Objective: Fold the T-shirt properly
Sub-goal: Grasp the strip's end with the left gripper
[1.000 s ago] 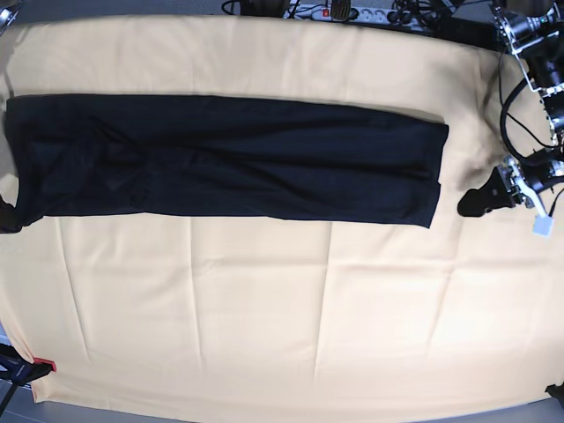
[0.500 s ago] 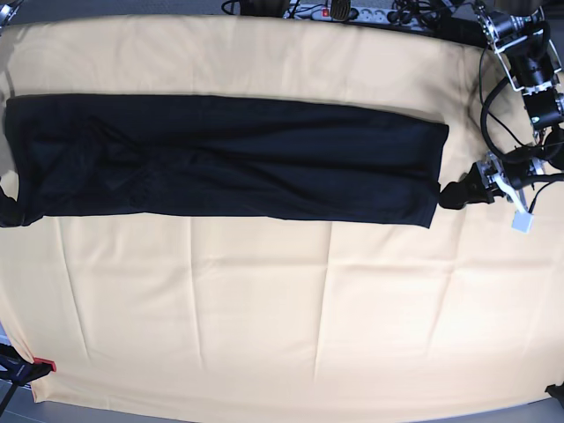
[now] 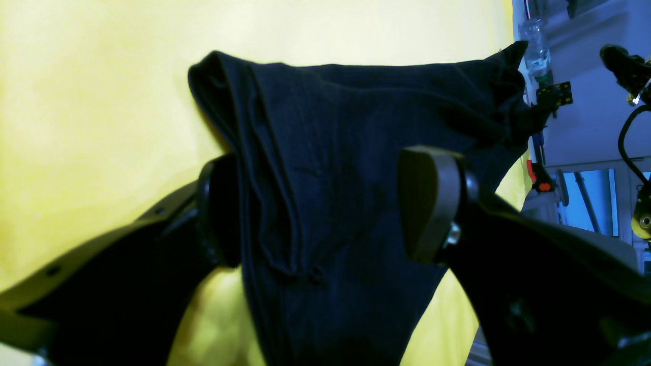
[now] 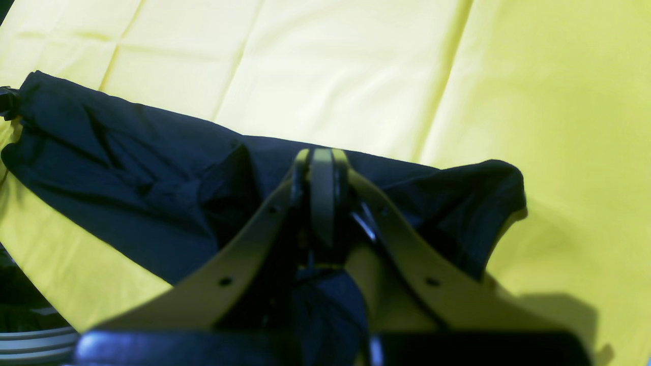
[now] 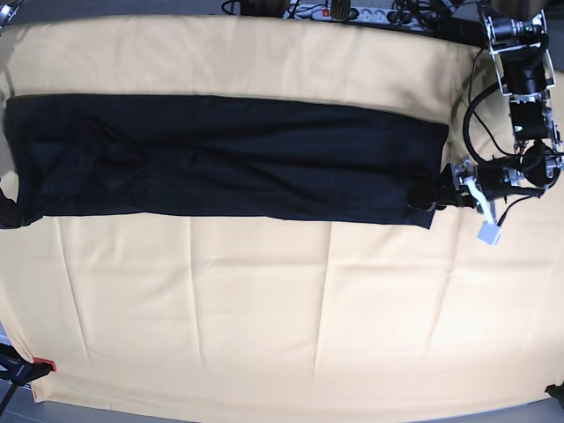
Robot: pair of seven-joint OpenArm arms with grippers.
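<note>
The black T-shirt point(image 5: 229, 159) lies as a long folded band across the tan-covered table point(image 5: 282, 308). My left gripper point(image 5: 434, 196) is at the band's right end. In the left wrist view it point(image 3: 323, 208) is open, with the shirt's end point(image 3: 335, 152) between its fingers; one finger pad point(image 3: 424, 203) rides over the cloth and the other point(image 3: 218, 213) sits at the folded edge. My right gripper point(image 4: 321, 193) is shut on the shirt point(image 4: 127, 173) at the band's left end, and it barely shows at the edge of the base view point(image 5: 7, 211).
A power strip and cables point(image 5: 352, 11) lie along the back edge. The left arm's links point(image 5: 520, 62) stand at the back right corner. A red marker point(image 5: 44, 364) sits at the front left corner. Broad bare cloth lies in front of the shirt.
My left gripper has moved left from beside the shirt onto its right end. The shirt and the right gripper have barely moved.
</note>
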